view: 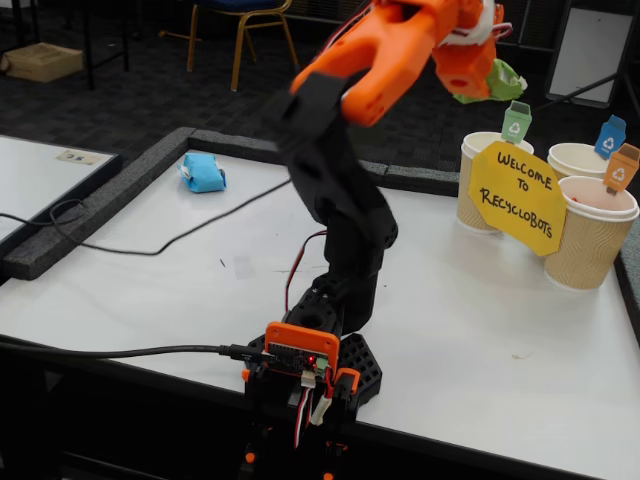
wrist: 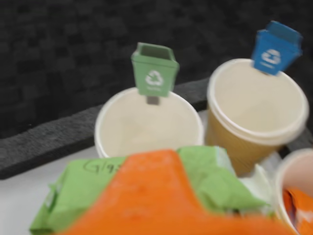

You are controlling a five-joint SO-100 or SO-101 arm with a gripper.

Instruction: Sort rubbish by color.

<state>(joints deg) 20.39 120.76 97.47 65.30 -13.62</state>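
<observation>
My gripper [view: 478, 82] is raised high above the table's right side, shut on the green paper wad [view: 497, 80]. In the wrist view the wad [wrist: 83, 188] bulges out on both sides of an orange finger [wrist: 161, 196], just in front of the white cup with the green tag [wrist: 146, 132]. The light blue wad [view: 203, 172] lies on the table at the far left. An orange wad [wrist: 297, 203] lies inside the cup at the wrist view's lower right corner.
Three paper cups stand at the table's right edge: green-tagged [view: 482, 180], blue-tagged [view: 575, 158] and orange-tagged [view: 590, 240]. A yellow sign [view: 515, 197] leans on them. A black cable [view: 150, 245] crosses the table. A raised foam border [view: 90, 215] runs along the table's far edge.
</observation>
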